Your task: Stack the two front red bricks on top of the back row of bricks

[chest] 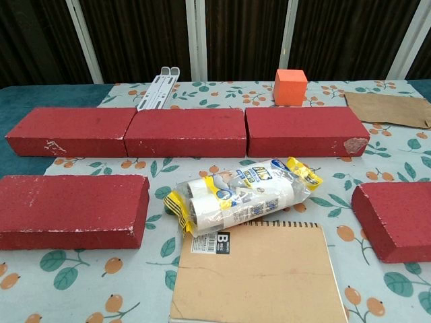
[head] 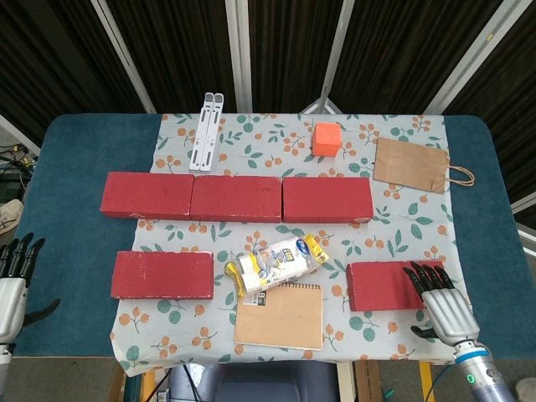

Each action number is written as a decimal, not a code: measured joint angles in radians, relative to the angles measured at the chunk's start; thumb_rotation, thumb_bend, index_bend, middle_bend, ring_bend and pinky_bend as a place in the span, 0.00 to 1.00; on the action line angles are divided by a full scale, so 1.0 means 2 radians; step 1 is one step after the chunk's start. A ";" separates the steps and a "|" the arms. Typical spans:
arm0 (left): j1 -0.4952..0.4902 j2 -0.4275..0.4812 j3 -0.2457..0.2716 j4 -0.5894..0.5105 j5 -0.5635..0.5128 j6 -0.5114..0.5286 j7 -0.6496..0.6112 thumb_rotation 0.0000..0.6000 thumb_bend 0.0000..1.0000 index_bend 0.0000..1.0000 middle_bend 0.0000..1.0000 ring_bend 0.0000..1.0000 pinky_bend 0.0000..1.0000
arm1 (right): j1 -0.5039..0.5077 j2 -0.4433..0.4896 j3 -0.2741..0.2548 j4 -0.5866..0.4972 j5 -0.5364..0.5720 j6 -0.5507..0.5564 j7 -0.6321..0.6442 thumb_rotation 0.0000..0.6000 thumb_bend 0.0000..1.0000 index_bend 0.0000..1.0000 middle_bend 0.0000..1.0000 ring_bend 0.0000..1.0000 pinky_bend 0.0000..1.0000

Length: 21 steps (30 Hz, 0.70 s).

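Three red bricks form the back row (head: 236,198), which the chest view shows end to end (chest: 185,132). The front left red brick (head: 163,275) (chest: 71,210) lies flat on the floral cloth. The front right red brick (head: 385,285) (chest: 397,217) lies flat too. My right hand (head: 440,306) is at that brick's right end, fingers spread over its top corner and thumb out to the front, gripping nothing. At the table's front left edge my left hand (head: 12,289) is open, well left of the front left brick. Neither hand shows in the chest view.
A pack of bag rolls (head: 275,263) and a brown notebook (head: 279,315) lie between the two front bricks. Behind the back row are a white folding stand (head: 206,131), an orange cube (head: 327,138) and a brown paper bag (head: 410,165).
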State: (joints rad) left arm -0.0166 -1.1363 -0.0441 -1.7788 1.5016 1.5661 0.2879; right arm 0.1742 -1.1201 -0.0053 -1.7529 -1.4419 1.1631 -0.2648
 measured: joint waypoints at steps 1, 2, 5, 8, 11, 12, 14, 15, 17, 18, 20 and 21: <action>-0.001 -0.001 0.000 0.000 -0.001 -0.001 0.003 1.00 0.00 0.05 0.00 0.00 0.06 | 0.006 -0.001 0.003 -0.001 0.008 -0.009 -0.008 1.00 0.06 0.00 0.00 0.00 0.00; -0.001 -0.002 0.000 0.000 -0.001 -0.002 0.005 1.00 0.00 0.05 0.00 0.00 0.06 | 0.010 -0.003 0.005 -0.003 0.015 -0.017 -0.014 1.00 0.06 0.00 0.00 0.00 0.00; -0.002 -0.005 0.000 0.000 -0.003 -0.003 0.013 1.00 0.00 0.05 0.00 0.00 0.06 | 0.026 -0.007 0.011 -0.006 0.039 -0.042 -0.037 1.00 0.06 0.00 0.00 0.00 0.00; -0.003 -0.008 -0.001 0.000 -0.006 -0.003 0.020 1.00 0.00 0.05 0.00 0.00 0.06 | 0.041 -0.011 0.018 -0.007 0.064 -0.061 -0.059 1.00 0.06 0.00 0.00 0.00 0.00; -0.002 -0.010 -0.002 0.000 -0.008 -0.002 0.025 1.00 0.00 0.05 0.00 0.00 0.06 | 0.054 -0.015 0.023 -0.005 0.087 -0.078 -0.078 1.00 0.06 0.00 0.00 0.00 0.00; -0.002 -0.011 -0.003 0.000 -0.009 -0.001 0.027 1.00 0.00 0.05 0.00 0.00 0.06 | 0.059 -0.015 0.024 -0.004 0.094 -0.083 -0.083 1.00 0.06 0.00 0.00 0.00 0.00; -0.002 -0.013 -0.003 -0.001 -0.010 -0.001 0.032 1.00 0.00 0.05 0.00 0.00 0.06 | 0.068 -0.016 0.028 -0.002 0.110 -0.095 -0.093 1.00 0.06 0.00 0.00 0.00 0.00; -0.002 -0.014 -0.003 -0.001 -0.011 -0.001 0.034 1.00 0.00 0.05 0.00 0.00 0.06 | 0.073 -0.016 0.029 -0.001 0.118 -0.099 -0.098 1.00 0.06 0.00 0.00 0.00 0.00; -0.003 -0.015 -0.003 -0.001 -0.013 -0.001 0.038 1.00 0.00 0.05 0.00 0.00 0.06 | 0.082 -0.016 0.032 0.002 0.132 -0.109 -0.109 1.00 0.06 0.00 0.00 0.00 0.00; -0.003 -0.016 -0.003 -0.001 -0.013 -0.002 0.040 1.00 0.00 0.05 0.00 0.00 0.06 | 0.086 -0.015 0.032 0.002 0.138 -0.113 -0.113 1.00 0.06 0.00 0.00 0.00 0.00; -0.003 -0.018 -0.003 -0.001 -0.014 -0.002 0.045 1.00 0.00 0.05 0.00 0.00 0.06 | 0.095 -0.013 0.034 0.003 0.150 -0.122 -0.119 1.00 0.06 0.00 0.00 0.00 0.00; -0.003 -0.019 -0.003 -0.002 -0.014 -0.002 0.047 1.00 0.00 0.05 0.00 0.00 0.06 | 0.099 -0.012 0.034 0.003 0.155 -0.125 -0.121 1.00 0.06 0.00 0.00 0.00 0.00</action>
State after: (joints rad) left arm -0.0232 -1.1735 -0.0502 -1.7822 1.4739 1.5615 0.3820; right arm 0.3714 -1.1433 0.0630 -1.7469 -1.1328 0.9121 -0.5072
